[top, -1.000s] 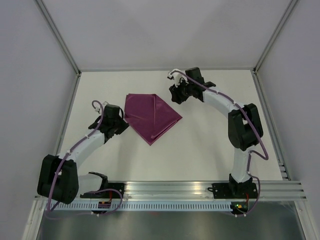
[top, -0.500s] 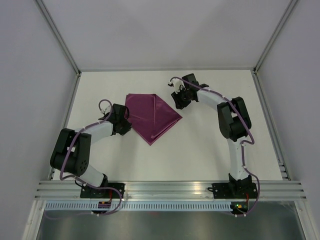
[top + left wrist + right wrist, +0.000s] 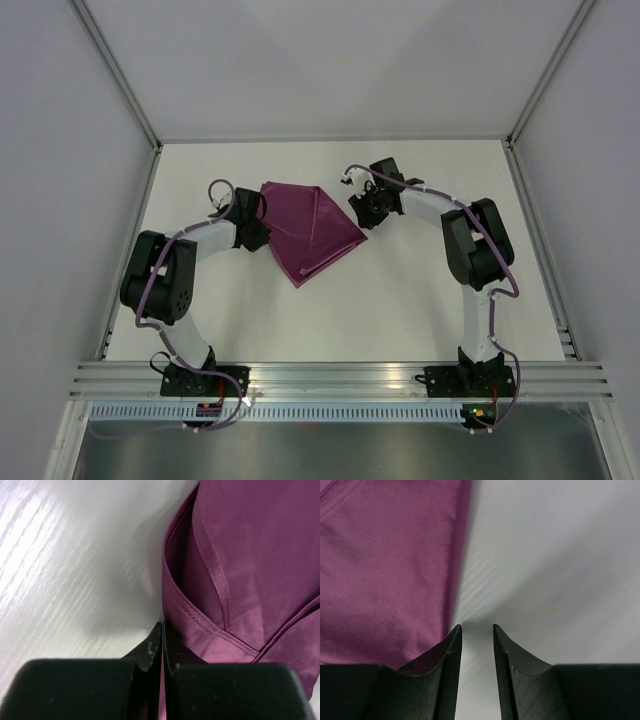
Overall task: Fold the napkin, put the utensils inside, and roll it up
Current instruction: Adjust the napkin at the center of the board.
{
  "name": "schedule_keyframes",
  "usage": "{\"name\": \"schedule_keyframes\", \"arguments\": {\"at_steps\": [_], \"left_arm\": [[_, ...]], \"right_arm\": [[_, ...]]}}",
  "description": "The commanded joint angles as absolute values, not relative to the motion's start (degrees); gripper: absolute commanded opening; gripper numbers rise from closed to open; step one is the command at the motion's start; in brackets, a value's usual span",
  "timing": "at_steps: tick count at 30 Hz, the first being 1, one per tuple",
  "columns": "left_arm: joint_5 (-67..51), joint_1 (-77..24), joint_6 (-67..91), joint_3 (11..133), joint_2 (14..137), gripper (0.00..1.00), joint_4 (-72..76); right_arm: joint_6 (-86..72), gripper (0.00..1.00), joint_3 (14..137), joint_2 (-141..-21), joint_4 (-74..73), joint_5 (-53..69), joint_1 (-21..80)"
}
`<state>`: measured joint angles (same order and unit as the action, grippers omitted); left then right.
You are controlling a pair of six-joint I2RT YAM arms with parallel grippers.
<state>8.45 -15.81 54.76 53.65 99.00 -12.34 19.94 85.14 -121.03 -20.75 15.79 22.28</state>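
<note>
I'm watching the napkin (image 3: pixel 308 228) lying on the table (image 3: pixel 420 300), a bit left of centre. It's already doubled over into a rough kite shape with layers showing at the hem, so I'm judging the fold as under way, not finished. My left pincer (image 3: pixel 162 630) is clamping the napkin's left hemmed edge, fingers pressed together with a sliver of purple between them. My right pincer (image 3: pixel 477 630) is hovering low with fingers parted a little, holding nothing, over bare table just beside the napkin's right edge. I'm seeing no utensils in any view, so placing them and rolling are left to do. The table is showing pale, faintly grained, slightly glossy. Plain pale walls (image 3: pixel 320 60) are boxing it in on three sides, and a metal rail (image 3: pixel 340 372) is running along the near edge by the arm bases.
</note>
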Motion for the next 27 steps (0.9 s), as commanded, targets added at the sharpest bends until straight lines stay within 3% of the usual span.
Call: {"name": "schedule_keyframes", "arguments": {"at_steps": [1, 9, 15, 27], "left_arm": [[7.6, -15.6, 49.8, 57.6, 102.8, 0.04, -16.5], [3.3, -15.9, 43.1, 67.0, 110.1, 0.05, -20.4], [0.3, -16.0, 38.4, 76.4, 116.0, 0.11, -24.5], [-3.5, -16.6, 35.9, 82.6, 120.9, 0.23, -26.3]], "right_arm": [[20.4, 0.37, 81.5, -117.6, -23.2, 16.7, 22.5], [20.4, 0.36, 75.9, -112.8, -24.4, 17.8, 23.5], [20.6, 0.35, 70.5, -108.4, -25.1, 18.5, 23.8], [21.4, 0.34, 63.7, -102.7, -25.0, 15.8, 23.8]]}}
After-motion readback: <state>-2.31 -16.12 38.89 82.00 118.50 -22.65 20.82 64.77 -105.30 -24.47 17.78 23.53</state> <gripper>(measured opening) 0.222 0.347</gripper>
